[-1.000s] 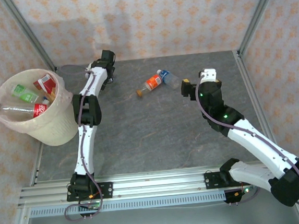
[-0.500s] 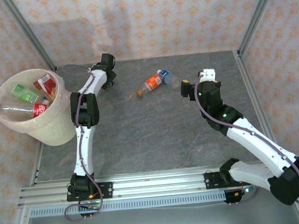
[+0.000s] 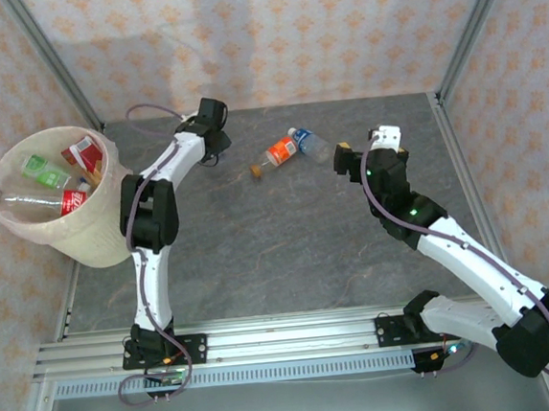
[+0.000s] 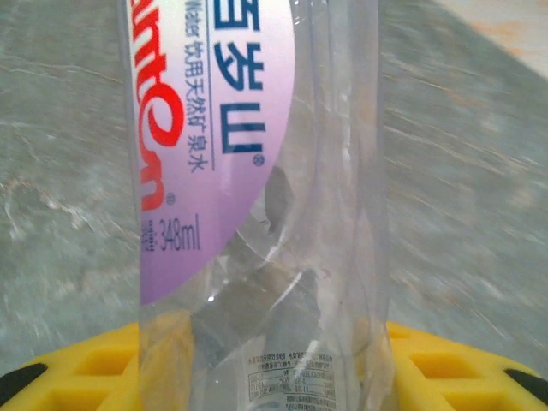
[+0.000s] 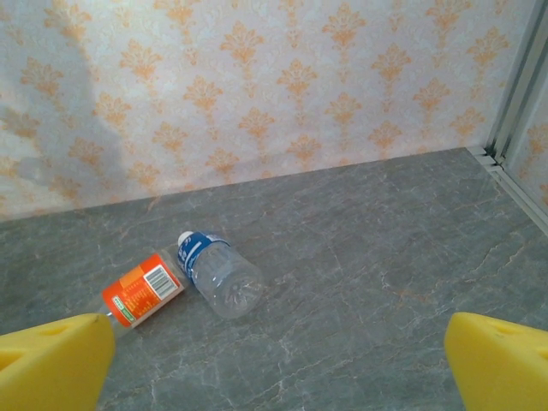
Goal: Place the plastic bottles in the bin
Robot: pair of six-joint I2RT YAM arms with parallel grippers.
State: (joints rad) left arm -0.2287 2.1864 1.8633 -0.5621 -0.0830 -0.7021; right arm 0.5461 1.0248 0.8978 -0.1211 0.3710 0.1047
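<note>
In the left wrist view a clear plastic bottle (image 4: pixel 257 214) with a purple and white label stands between my left gripper's yellow fingers (image 4: pixel 77 368), which are shut on it. That left gripper (image 3: pixel 213 126) is at the far side of the table. Two more plastic bottles lie touching on the grey table, one with an orange label (image 3: pixel 279 153) (image 5: pixel 141 289) and one with a blue label (image 3: pixel 308 143) (image 5: pixel 218 274). My right gripper (image 3: pixel 345 151) (image 5: pixel 274 372) hangs open just right of them, holding nothing. The bin (image 3: pixel 94 236), at the far left, holds several bottles.
Patterned walls close the table at the back and sides, with metal corner posts (image 3: pixel 470 25). The grey surface (image 3: pixel 278 244) between the two arms is bare except for the two lying bottles. A rail (image 3: pixel 286 339) runs along the near edge.
My left gripper has closed on the purple-labelled bottle and its wrist has shifted a little to the right. The right arm and the two lying bottles have not moved.
</note>
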